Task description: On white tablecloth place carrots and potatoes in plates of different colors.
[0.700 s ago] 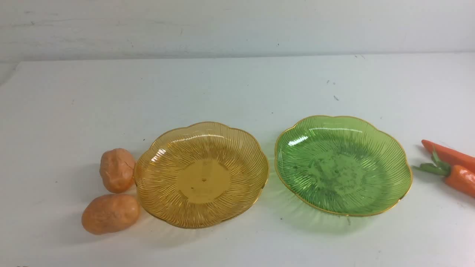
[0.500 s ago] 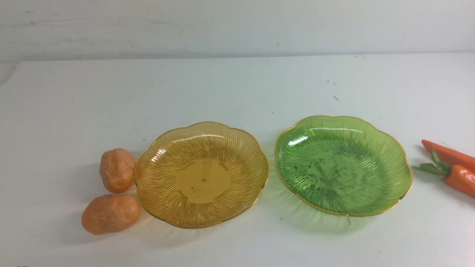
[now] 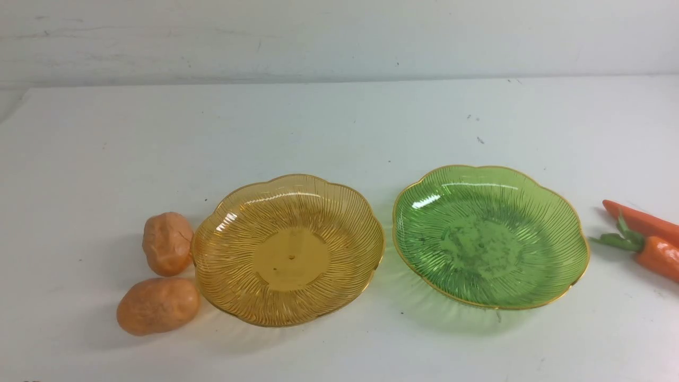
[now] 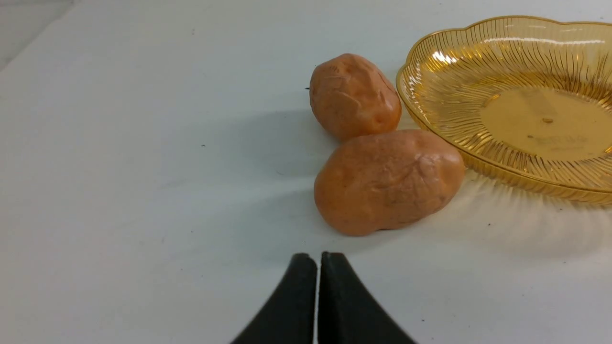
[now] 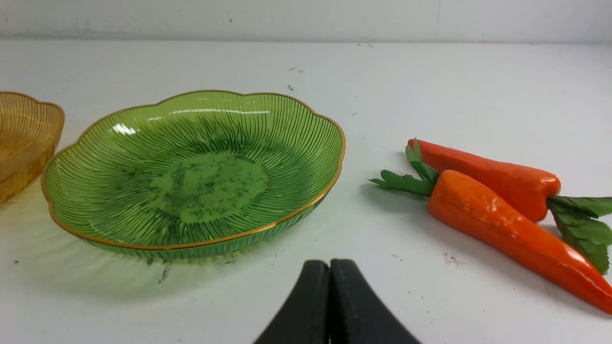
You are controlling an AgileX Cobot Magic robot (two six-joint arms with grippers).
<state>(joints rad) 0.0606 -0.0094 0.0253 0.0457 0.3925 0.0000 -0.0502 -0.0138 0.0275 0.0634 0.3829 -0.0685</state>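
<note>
Checked against the earlier pictures: no change to tell. No shift of the potatoes [image 3: 167,243], the carrots [image 3: 644,222], the yellow plate [image 3: 212,265] or the green plate [image 3: 557,239] on the white tablecloth [image 3: 339,122].

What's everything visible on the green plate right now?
The green plate looks like translucent plastic, with fine ribs radiating from a flat round centre and a scalloped, gold-edged rim. It is empty; dark smudges mottle the centre. It sits flat, right way up, on the white tablecloth, right of centre. The amber plate lies just to its left, a narrow gap between them; the carrots lie to its right, leaves close to the rim but apart.
</note>
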